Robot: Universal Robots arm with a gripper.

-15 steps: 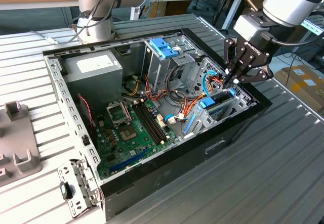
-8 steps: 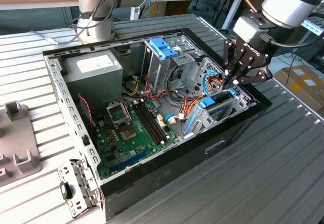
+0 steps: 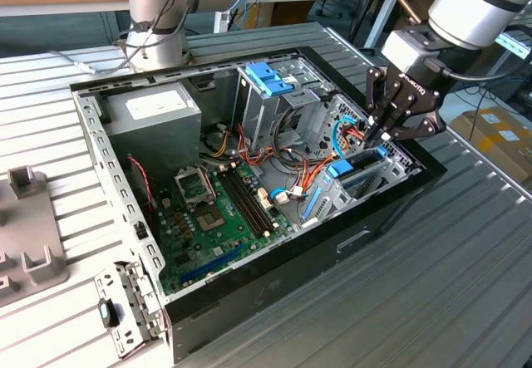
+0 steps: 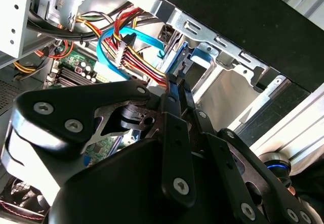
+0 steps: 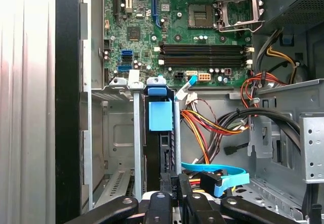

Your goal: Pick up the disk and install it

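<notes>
The disk (image 3: pixel 353 171) sits on edge inside the open computer case (image 3: pixel 391 210), slotted into the metal drive bay (image 3: pixel 399 162) near the case wall on the exterior view's right. In the exterior view it shows as a dark slab with bright blue plastic along its upper edge and a blue tab at its end facing the motherboard (image 3: pixel 218 218). In the first wrist view the disk (image 5: pixel 161 133) stands upright between thin grey bay rails, its dark body narrow and edge-on, with a square blue carrier face and a blue clip at the end nearest the motherboard (image 5: pixel 177 27).

The gripper (image 3: pixel 381 139) reaches down into the bay from the arm, its black fingers drawn close together over the end of the disk nearest the case wall (the tips meet right at the blue edge). In the first wrist view the fingertips (image 5: pixel 174 183) press in on the dark end of the disk, so the jaws appear clamped on it. In the second wrist view the gripper (image 4: pixel 177 90) points at a blue piece inside the bay, beside a bundle of red, yellow and blue cables (image 4: pixel 131 52).

A blue-topped drive cage (image 3: pixel 270 81) stands well apart, toward the middle of the case.
</notes>
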